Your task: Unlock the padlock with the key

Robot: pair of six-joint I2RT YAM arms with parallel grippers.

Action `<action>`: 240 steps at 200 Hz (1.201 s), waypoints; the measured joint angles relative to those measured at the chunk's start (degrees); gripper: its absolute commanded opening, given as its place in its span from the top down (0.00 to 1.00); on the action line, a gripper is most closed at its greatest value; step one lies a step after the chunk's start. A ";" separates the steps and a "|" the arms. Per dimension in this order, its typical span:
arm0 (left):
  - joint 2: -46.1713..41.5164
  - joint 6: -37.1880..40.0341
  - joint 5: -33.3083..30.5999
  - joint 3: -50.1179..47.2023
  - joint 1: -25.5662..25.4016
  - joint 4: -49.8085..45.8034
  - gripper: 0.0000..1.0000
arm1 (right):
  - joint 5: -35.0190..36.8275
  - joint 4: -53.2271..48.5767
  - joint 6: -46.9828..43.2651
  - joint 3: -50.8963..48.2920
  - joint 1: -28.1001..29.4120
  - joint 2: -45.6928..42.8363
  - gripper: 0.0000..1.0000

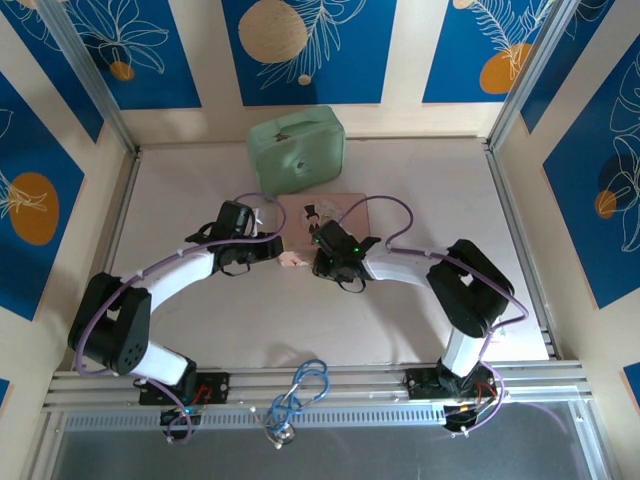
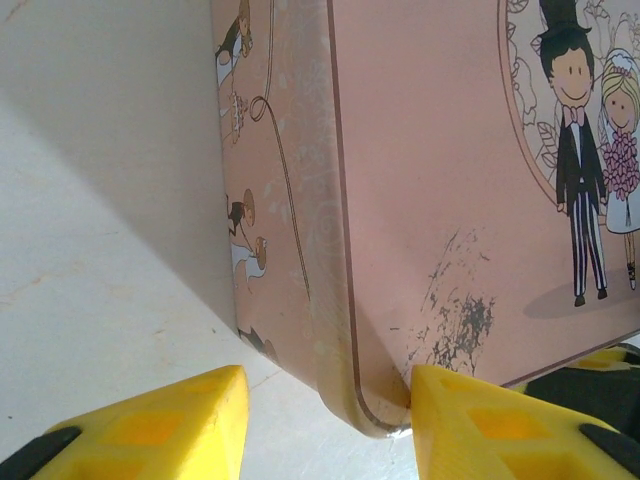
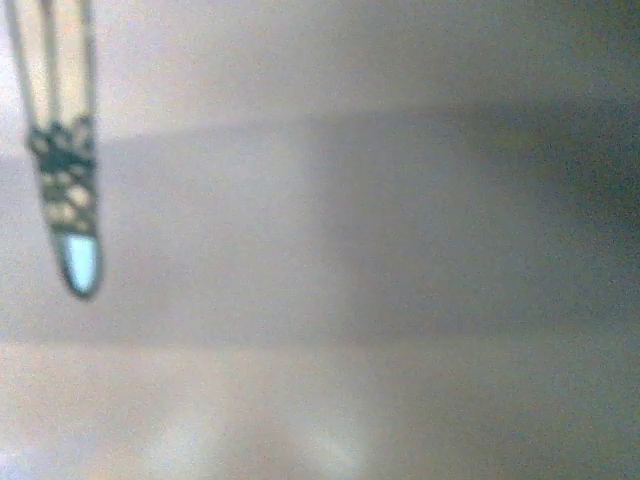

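Box [image 2: 430,200]: pink, cartoon bride-and-groom print. Case [image 1: 296,150]: mint green. Wall panels [image 1: 360,85]: blue, white leaves, orange discs. Counter [image 1: 300,330]: cream.

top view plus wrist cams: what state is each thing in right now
pink box: lid shut, lying flat on the table
green case: closed, by the back wall
left gripper: open, astride the pink box's corner
right gripper: at the pink box's near edge, open or shut unclear

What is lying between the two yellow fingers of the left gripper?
The left gripper straddles a rounded corner of the pink box, in the left wrist view: beside one finger, clear of the other.
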 measured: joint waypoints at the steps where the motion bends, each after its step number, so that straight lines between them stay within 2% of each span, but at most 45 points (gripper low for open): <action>1: 0.00 0.00 0.00 0.00 0.00 0.00 0.55 | -0.02 0.24 0.11 -0.17 -0.07 -0.11 0.74; 63: 0.00 0.00 0.00 -0.11 0.00 0.13 0.55 | -1.33 5.46 -0.17 -4.44 -1.60 -2.56 0.74; 93: -0.09 0.00 0.00 -0.22 0.00 0.37 0.55 | -1.64 5.70 -1.99 -5.14 -1.68 -3.19 0.56; 127: -0.24 0.00 -0.02 -0.26 0.00 0.28 0.55 | -0.66 6.05 -7.74 -5.55 -0.35 -5.20 0.47; 189: -0.24 0.00 -0.02 -0.24 0.00 0.22 0.55 | -0.42 6.51 -17.00 -4.24 1.16 -2.69 0.42; 240: -0.26 0.00 -0.02 -0.24 0.00 0.20 0.55 | -0.59 6.23 -19.50 -3.61 0.26 0.57 0.45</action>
